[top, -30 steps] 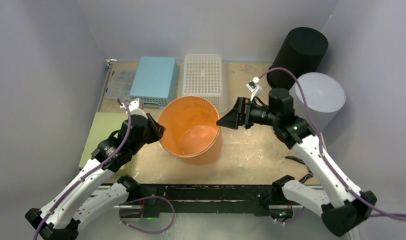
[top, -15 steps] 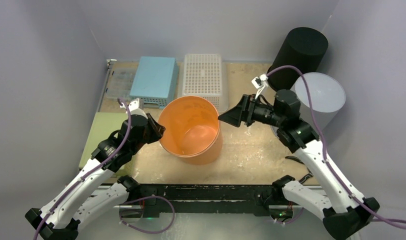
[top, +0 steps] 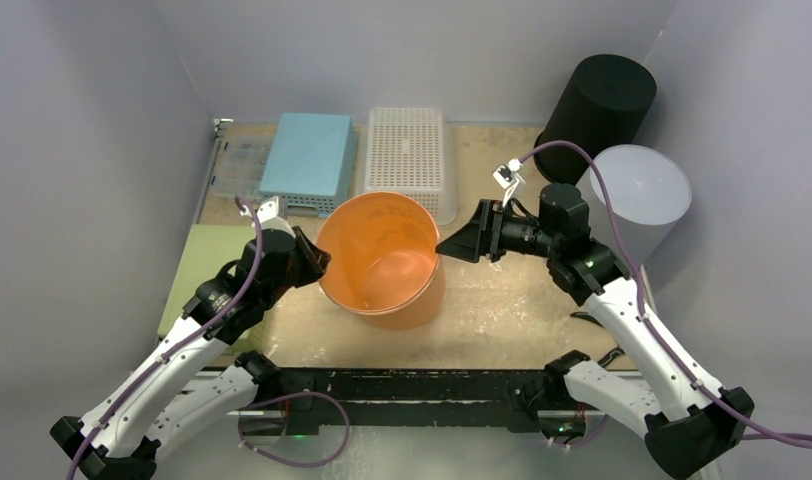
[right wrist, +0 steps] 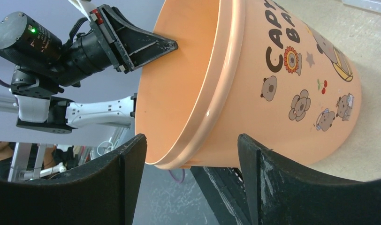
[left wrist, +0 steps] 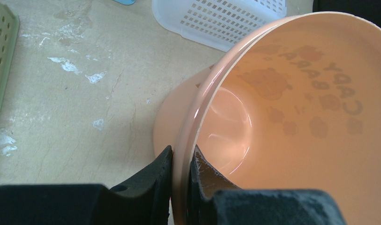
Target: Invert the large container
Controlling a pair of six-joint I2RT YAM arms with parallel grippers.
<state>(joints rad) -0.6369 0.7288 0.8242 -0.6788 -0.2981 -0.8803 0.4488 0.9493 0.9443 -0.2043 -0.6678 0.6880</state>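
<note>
The large orange bucket (top: 382, 262) stands mouth-up, tilted, in the middle of the table; cartoon prints show on its outside in the right wrist view (right wrist: 292, 70). My left gripper (top: 317, 262) is shut on the bucket's left rim, one finger outside and one inside (left wrist: 180, 178). My right gripper (top: 444, 243) is open beside the bucket's right rim, its jaws spread wide with the rim just ahead of them (right wrist: 191, 145), not touching.
A white perforated basket (top: 407, 160) and a blue box (top: 307, 155) lie behind the bucket. A black cylinder (top: 597, 105) and a translucent grey cylinder (top: 637, 200) stand at back right. A green tray (top: 202, 270) lies at left.
The right gripper shifted slightly, backing right then returning toward the bucket's rim. The left gripper and bucket have not moved.
</note>
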